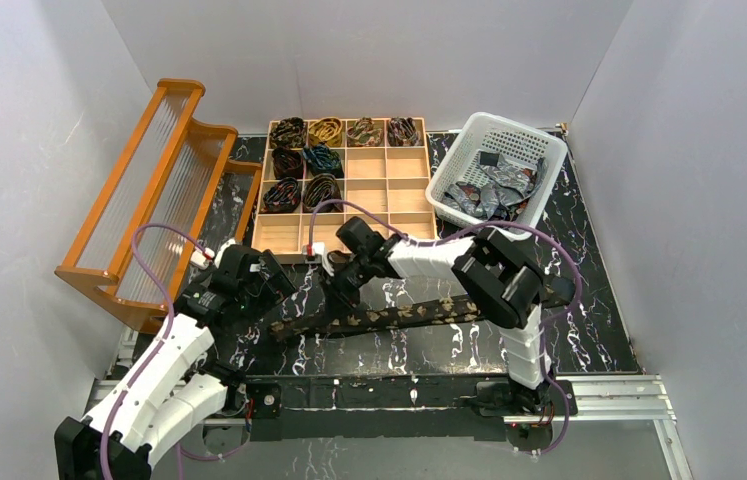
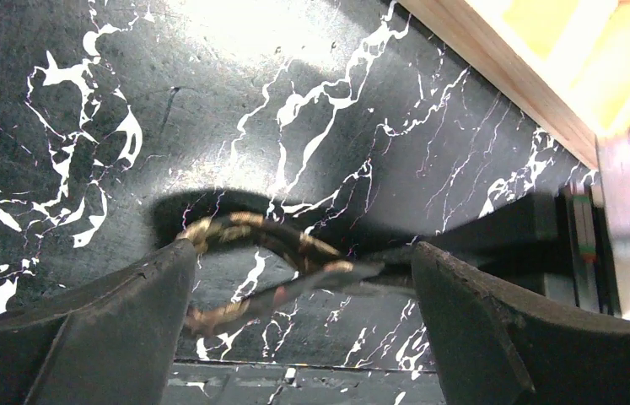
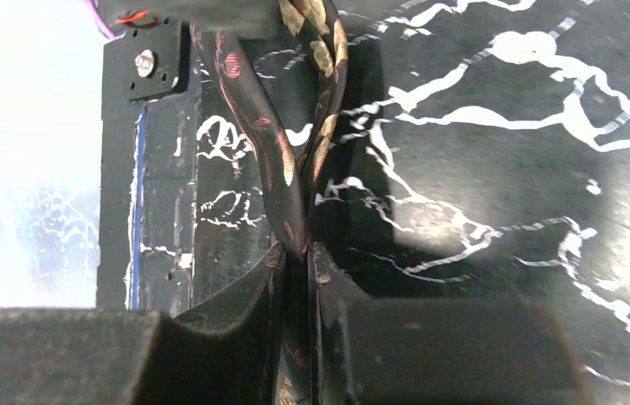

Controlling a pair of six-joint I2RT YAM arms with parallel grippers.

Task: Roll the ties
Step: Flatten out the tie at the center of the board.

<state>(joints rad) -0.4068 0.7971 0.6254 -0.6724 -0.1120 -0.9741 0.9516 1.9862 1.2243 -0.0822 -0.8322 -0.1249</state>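
A black, white-veined table (image 1: 589,300) is being enclosed by grey walls (image 1: 29,120). A slatted wooden rack (image 1: 149,190) is being carried along its left edge. A wooden grid tray (image 1: 407,195) is being kept at the middle of the far edge, just beside the rack. A white perforated basket (image 1: 532,150) is being held skewed at the far right corner, just beside the tray. A metal rail (image 1: 609,395) is being run along the near edge.
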